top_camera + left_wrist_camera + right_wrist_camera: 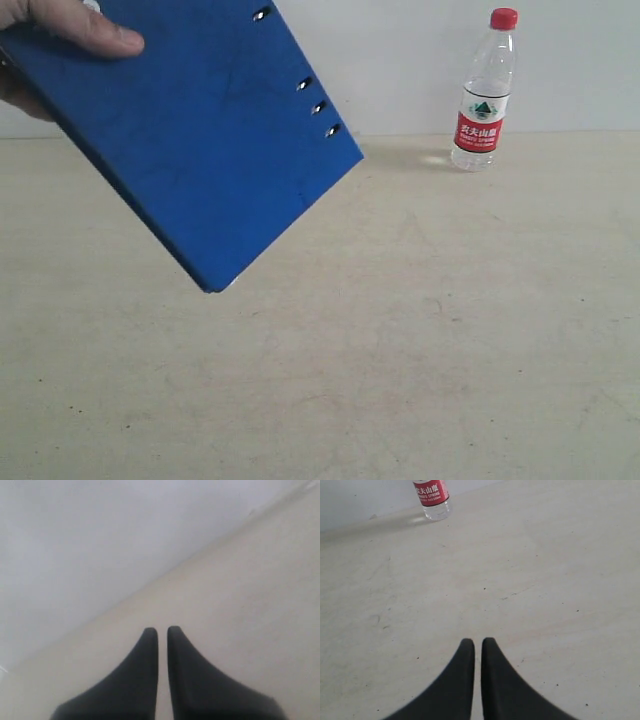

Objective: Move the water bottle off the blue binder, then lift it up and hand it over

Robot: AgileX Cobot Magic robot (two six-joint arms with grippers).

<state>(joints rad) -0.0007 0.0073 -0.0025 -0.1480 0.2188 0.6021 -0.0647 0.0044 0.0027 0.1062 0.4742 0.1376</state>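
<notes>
— Where did the bottle point(486, 95) stand relative to the claws?
— Upright on the worktop point(420, 330) by the wall point(400, 60), well apart from the right claw point(478, 641). That one and the left claw point(162, 630) were each pressed almost together, holding nothing.
— And the binder point(200, 140)?
— Only the exterior view showed it, tilted in the air in a hand point(70, 35). The left wrist view showed just worktop and wall.
— The bottle's look?
— Clear, with a red cap and red label.

The binder point(200, 140) is royal blue; water bottle point(484, 95) clear, red cap, red-white-green label; left gripper point(162, 630) and right gripper point(477, 642) black; table point(400, 350) beige.
</notes>
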